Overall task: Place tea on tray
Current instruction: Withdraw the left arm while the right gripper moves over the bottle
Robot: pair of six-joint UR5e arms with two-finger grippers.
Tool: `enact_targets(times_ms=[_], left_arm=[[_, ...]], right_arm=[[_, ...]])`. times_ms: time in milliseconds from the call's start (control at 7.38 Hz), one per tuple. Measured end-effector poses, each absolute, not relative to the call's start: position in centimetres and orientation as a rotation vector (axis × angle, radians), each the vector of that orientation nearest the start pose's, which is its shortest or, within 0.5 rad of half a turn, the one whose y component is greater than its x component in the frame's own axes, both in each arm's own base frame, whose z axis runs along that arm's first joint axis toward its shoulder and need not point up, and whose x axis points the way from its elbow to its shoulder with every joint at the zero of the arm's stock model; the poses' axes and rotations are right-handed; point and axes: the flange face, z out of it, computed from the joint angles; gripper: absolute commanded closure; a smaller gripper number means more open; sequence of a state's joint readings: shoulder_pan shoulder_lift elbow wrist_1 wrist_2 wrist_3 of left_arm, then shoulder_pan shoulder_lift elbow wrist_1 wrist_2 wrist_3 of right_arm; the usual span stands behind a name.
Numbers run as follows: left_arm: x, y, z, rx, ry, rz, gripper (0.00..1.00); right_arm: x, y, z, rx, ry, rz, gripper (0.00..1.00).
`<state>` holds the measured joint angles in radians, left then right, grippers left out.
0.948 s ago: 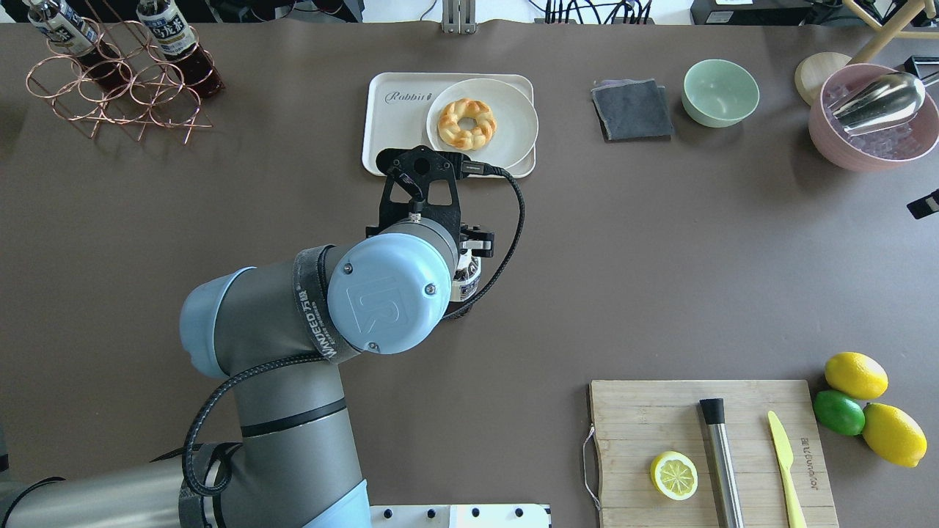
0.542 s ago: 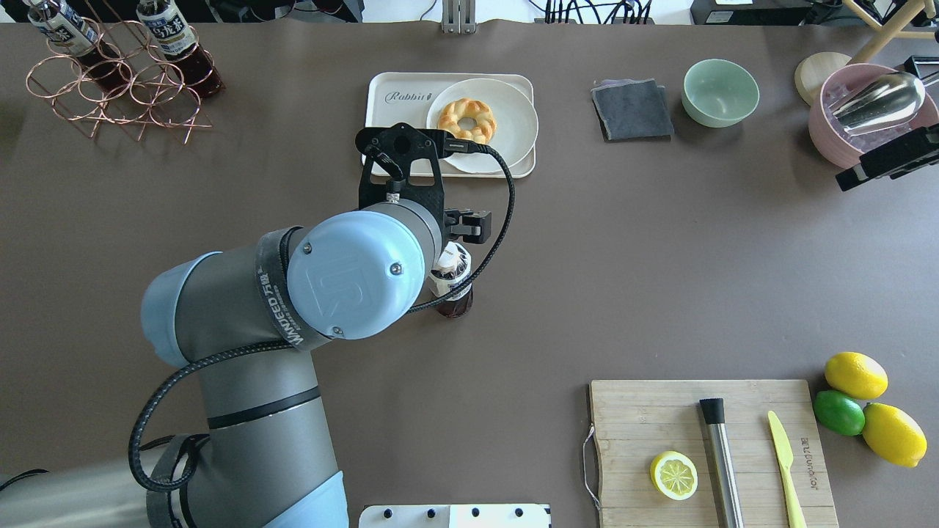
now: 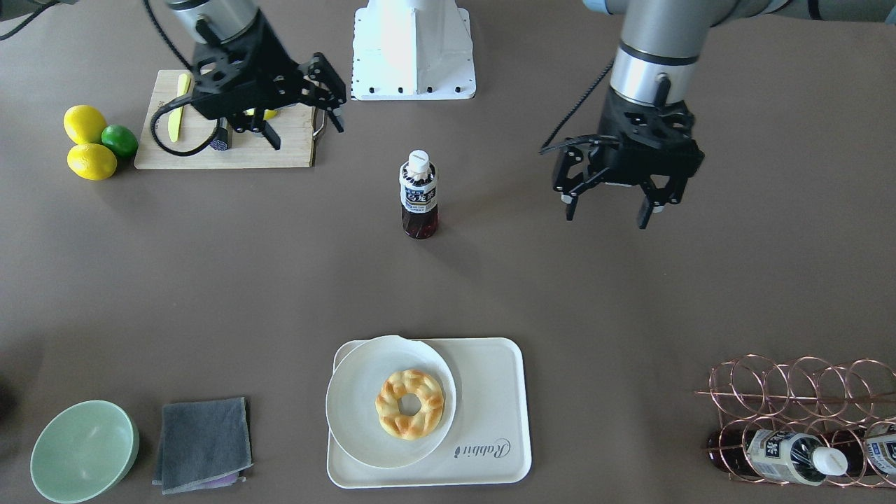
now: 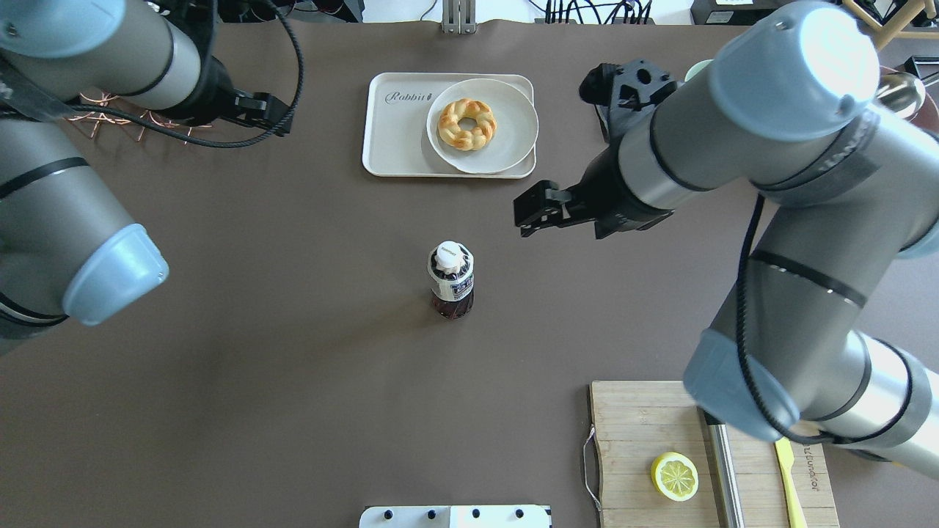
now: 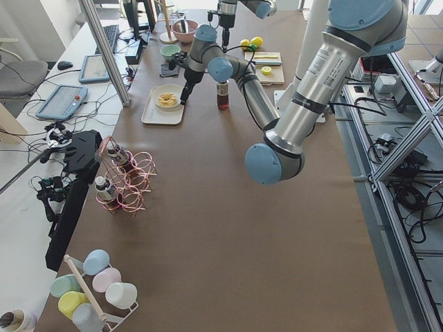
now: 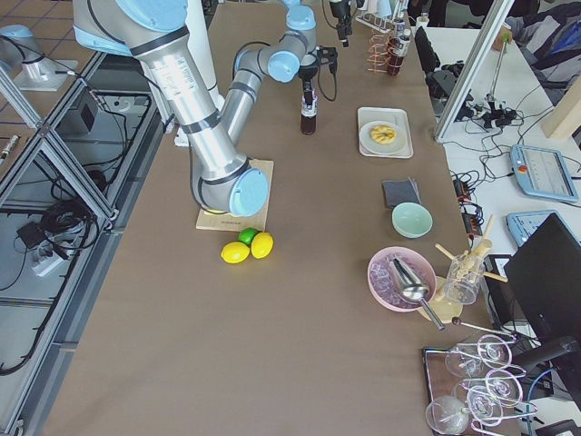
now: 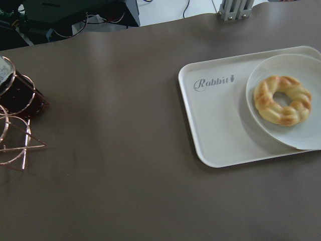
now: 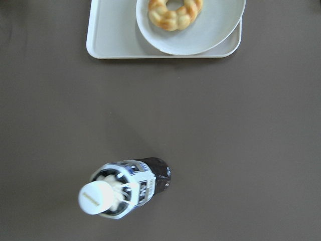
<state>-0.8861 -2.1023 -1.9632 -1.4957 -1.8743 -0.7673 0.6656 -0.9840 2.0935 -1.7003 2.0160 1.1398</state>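
Fingers [image 3: 645, 210] spread, empty, on left gripper [image 3: 607, 211] right of frame and right gripper [image 3: 306, 129] upper left, one tea [image 3: 418, 196] upright between, one tray [image 3: 483, 392] below

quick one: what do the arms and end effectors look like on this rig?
Left arm and right arm: silver-grey tubes with pale blue joint caps. Left end effector and right end effector: black, two-fingered, on open-frame black housings. A black cable loops outside each arm near the wrist.
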Motion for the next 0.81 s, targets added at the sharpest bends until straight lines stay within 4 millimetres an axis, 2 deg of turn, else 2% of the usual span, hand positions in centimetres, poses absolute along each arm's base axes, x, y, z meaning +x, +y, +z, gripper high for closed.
enact_targets(times_ms=[135, 271, 406, 542, 813], left_arm=[[24.6, -53.4, 25.1, 0.426, 0.773, 0.108, 0.04], [20.3, -53.7, 29.9, 0.422, 0.782, 0.156, 0.04], [16.0, -53.6, 34.6, 0.419, 0.796, 0.206, 0.04], [12.2, -53.0, 38.1, 0.415, 0.803, 0.246, 0.04], [5.5, -50.6, 44.0, 0.416, 0.81, 0.296, 0.04]], right_arm=[[-41.2, -37.9, 8.8, 0.146, -0.997, 0.015, 0.02], [-44.6, -36.0, 5.5, 0.143, -0.967, 0.041, 0.02], [-46.7, -35.2, 3.9, 0.141, -0.944, 0.064, 0.02], [-47.6, -35.6, 3.7, 0.141, -0.924, 0.081, 0.03], [-49.4, -38.3, 4.8, 0.154, -0.886, 0.112, 0.13]])
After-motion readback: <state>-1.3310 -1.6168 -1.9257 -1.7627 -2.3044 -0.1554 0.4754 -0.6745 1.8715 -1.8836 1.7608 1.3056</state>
